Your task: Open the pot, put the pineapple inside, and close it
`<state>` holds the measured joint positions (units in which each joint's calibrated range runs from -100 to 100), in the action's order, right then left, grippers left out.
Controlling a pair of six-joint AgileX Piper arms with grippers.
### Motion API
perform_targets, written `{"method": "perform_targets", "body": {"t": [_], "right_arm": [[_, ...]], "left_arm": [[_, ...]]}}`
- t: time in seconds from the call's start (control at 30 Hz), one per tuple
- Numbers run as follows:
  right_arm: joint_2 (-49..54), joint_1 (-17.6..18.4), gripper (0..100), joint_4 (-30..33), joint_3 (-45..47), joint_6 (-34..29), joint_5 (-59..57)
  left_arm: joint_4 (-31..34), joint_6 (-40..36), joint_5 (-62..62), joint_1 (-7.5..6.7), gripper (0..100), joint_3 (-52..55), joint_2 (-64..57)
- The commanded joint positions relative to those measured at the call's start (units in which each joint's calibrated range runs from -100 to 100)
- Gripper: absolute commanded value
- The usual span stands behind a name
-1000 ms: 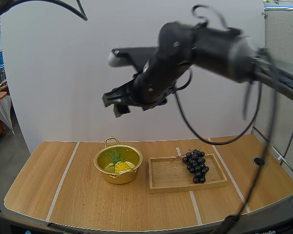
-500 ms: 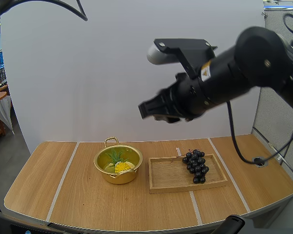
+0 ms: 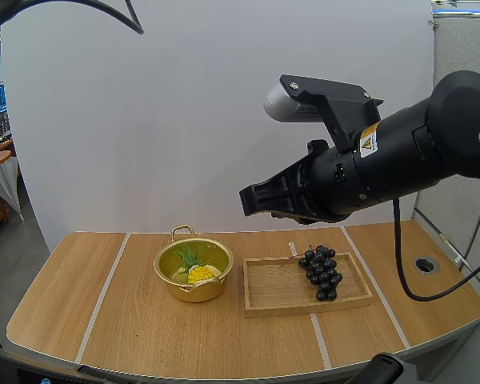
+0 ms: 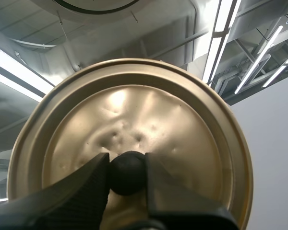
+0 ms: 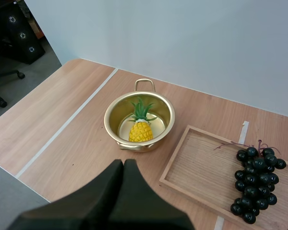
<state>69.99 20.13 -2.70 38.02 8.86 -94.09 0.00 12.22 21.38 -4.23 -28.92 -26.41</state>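
Up on my left arm, the left end effector is clamped on the black knob of the gold lid. One finger sits on each side of the knob, tips pinching it. I see the lid face-on, and it is off the pot.

Left of centre on the table stands the gold pot, open, with one loop handle on the far side and one on the near side. The pineapple is inside it, yellow body toward the near side and green crown toward the far handle. The right wrist view shows the same: pineapple down in the pot.

Just right of the pot, close but not touching, lies the wooden tray. The dark grapes sit at its right end, and the rest of the tray is bare wood.

Further right, my right arm reaches in from the right, well above the table. The right end effector has nothing in it. In the right wrist view its fingers lie together as one dark wedge, fully closed, looking down over the pot and tray.
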Motion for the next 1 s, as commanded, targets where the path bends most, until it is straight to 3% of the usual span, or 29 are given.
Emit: {"method": "perform_targets", "body": {"t": [0.0, 0.43, 0.83, 0.97], "right_arm": [[0.42, -0.27, 0, -0.03, 0.06, 0.05, -0.24], [0.42, -0.27, 0, -0.03, 0.06, 0.35, -0.24], [0.42, -0.27, 0, -0.03, 0.06, 0.35, -0.24], [0.42, -0.27, 0, -0.03, 0.06, 0.35, -0.24]], "left_arm": [[0.32, -0.54, -1.85, -0.18, 0, -0.43, -0.34], [-3.16, -0.64, -0.73, -0.18, 0, -0.43, -0.34], [-1.7, -0.64, 65.29, -0.18, 0, -0.43, -3.56], [-1.7, -0.64, 78.62, -0.18, 0, -0.43, -2.57]]}}
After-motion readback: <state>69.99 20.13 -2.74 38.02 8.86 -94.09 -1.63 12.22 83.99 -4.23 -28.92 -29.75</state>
